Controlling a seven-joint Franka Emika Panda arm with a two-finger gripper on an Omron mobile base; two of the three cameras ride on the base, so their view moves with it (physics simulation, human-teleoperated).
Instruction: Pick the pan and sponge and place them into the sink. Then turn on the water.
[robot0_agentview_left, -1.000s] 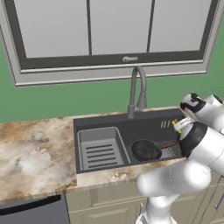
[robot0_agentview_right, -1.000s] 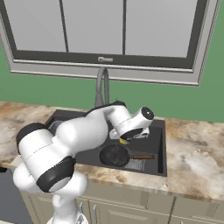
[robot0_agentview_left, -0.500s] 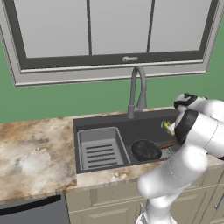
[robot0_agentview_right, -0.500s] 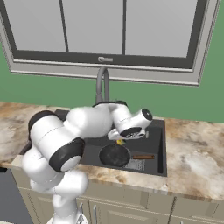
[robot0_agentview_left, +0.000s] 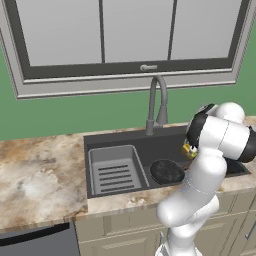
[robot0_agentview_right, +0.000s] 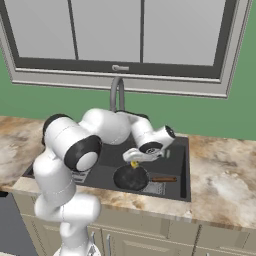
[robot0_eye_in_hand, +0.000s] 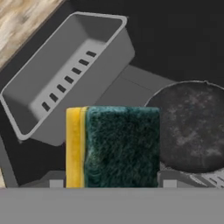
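Dark charcoal sink (robot0_agentview_left: 112, 140) set in a marbled stone counter (robot0_agentview_left: 35, 175); inside it, a grey ribbed rack insert (robot0_agentview_left: 114, 170) at the left end and the black pan (robot0_agentview_left: 166, 171) on the basin floor at mid-right. The right base view gives the pan's (robot0_agentview_right: 131, 178) brownish handle (robot0_agentview_right: 163, 179) pointing right; in the left base view the arm covers that handle. The gripper (robot0_agentview_right: 134, 161) hangs over the basin just above the pan, jaws set wide and closed on the sponge (robot0_eye_in_hand: 113, 146). Hand view: the sponge's green face and yellow edge stand close in front, fingertips showing on either side of it. In the base views the sponge (robot0_agentview_left: 189, 149) is a small yellow speck. The gooseneck faucet (robot0_agentview_left: 155, 102) stands behind the basin.
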